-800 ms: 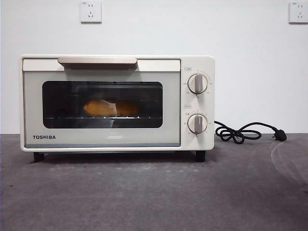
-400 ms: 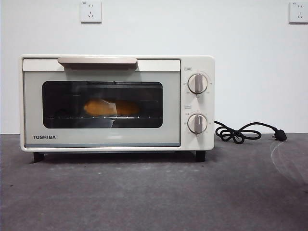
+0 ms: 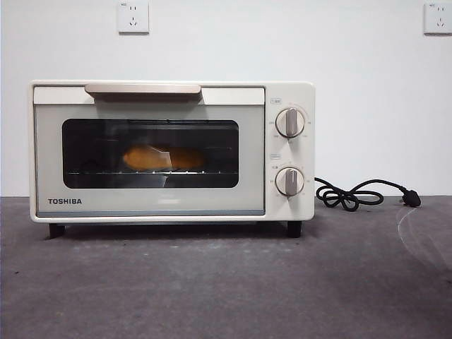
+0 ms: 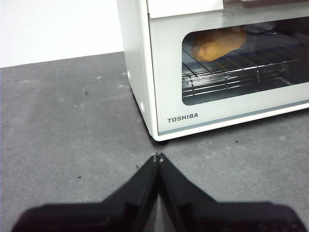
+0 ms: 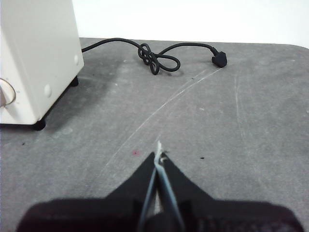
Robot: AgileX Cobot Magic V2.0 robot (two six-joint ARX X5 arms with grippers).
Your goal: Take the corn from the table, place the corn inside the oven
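Note:
The cream-white TOSHIBA oven (image 3: 169, 152) stands on the dark grey table (image 3: 226, 282) with its door closed. Behind the dark glass the yellow-orange corn (image 3: 162, 158) lies on the wire rack, also seen through the window in the left wrist view as the corn (image 4: 217, 43) inside the oven (image 4: 193, 96). My left gripper (image 4: 157, 157) is shut and empty, held above the table in front of the oven's left front corner. My right gripper (image 5: 159, 157) is shut and empty over the table to the right of the oven (image 5: 34, 58). Neither arm shows in the front view.
The oven's black power cord (image 3: 357, 194) lies coiled on the table to the oven's right, plug unplugged, also visible as the cord (image 5: 157, 55) in the right wrist view. Two wall sockets (image 3: 133, 16) sit on the white wall behind. Faint scratch arcs mark the table at right.

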